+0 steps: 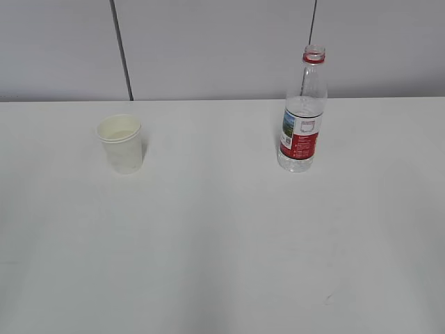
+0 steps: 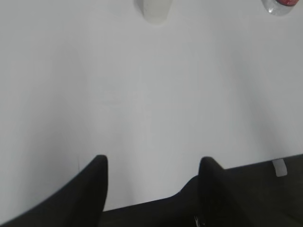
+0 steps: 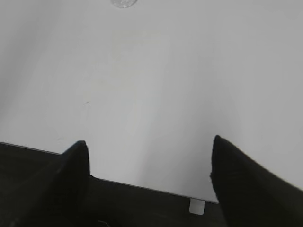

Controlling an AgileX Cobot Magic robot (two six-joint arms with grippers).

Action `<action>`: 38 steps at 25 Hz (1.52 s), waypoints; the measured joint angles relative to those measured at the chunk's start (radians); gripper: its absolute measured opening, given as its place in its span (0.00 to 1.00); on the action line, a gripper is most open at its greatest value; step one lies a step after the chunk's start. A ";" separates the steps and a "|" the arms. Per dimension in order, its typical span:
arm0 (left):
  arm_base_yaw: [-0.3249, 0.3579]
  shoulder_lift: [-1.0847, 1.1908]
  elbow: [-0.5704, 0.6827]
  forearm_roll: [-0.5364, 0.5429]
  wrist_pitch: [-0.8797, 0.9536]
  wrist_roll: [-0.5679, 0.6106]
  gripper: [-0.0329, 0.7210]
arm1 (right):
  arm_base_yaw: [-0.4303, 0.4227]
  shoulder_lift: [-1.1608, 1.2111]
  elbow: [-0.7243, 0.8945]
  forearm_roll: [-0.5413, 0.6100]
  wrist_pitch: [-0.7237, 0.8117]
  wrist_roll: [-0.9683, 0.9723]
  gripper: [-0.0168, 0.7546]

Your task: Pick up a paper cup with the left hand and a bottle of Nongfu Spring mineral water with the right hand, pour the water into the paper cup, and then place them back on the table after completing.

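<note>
- Stood upright on the white table: paper cup at left, uncapped water bottle well apart at right, partly filled.
- Left hand: fingers spread, gripping nothing, near table's front edge, cup far ahead.
- Right hand: fingers spread wide, likewise holding nothing, bottle base far ahead.

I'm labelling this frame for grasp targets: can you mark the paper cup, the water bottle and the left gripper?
paper cup (image 1: 124, 149): exterior view, on the front of its side wall.
water bottle (image 1: 300, 133): exterior view, on its red and white label.
left gripper (image 2: 152, 165): left wrist view, midway between the two black fingertips, open.
</note>
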 joint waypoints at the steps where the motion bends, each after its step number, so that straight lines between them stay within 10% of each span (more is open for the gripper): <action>1: 0.000 -0.038 0.013 0.000 0.001 0.001 0.55 | 0.000 -0.027 0.011 0.000 0.000 0.000 0.79; 38: 0.030 -0.317 0.256 0.000 -0.164 0.082 0.55 | 0.000 -0.313 0.237 -0.054 -0.115 -0.016 0.78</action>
